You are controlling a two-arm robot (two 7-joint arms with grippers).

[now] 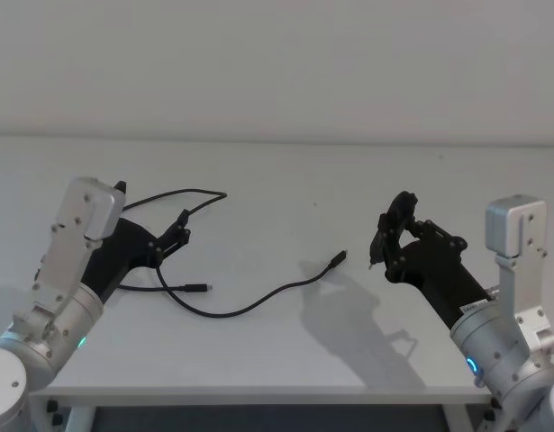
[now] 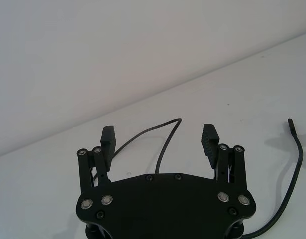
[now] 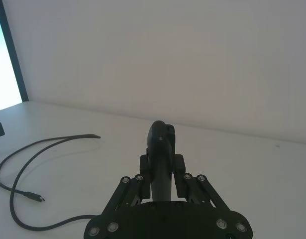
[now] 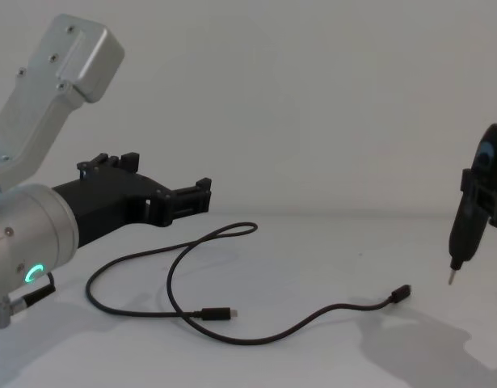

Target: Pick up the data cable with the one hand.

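The data cable [image 1: 290, 287] is a thin black cord looping over the white table, with one plug near the middle [image 1: 339, 258] and another by the left arm. My left gripper [image 1: 180, 229] hovers low over the cable's left loop, open and empty. In the left wrist view the cable [image 2: 165, 144] runs between the spread fingers [image 2: 209, 137] of that gripper [image 2: 158, 139]. My right gripper [image 1: 389, 232] is raised at the right, shut on a dark pen-shaped tool [image 3: 160, 137]. In the chest view the left gripper [image 4: 206, 196] hangs above the cable [image 4: 402, 292].
The table's front edge [image 1: 258, 390] runs close to me and a plain wall stands behind it. The pen-shaped tool [image 4: 462, 230] points its thin tip down, above the table, right of the cable's free plug.
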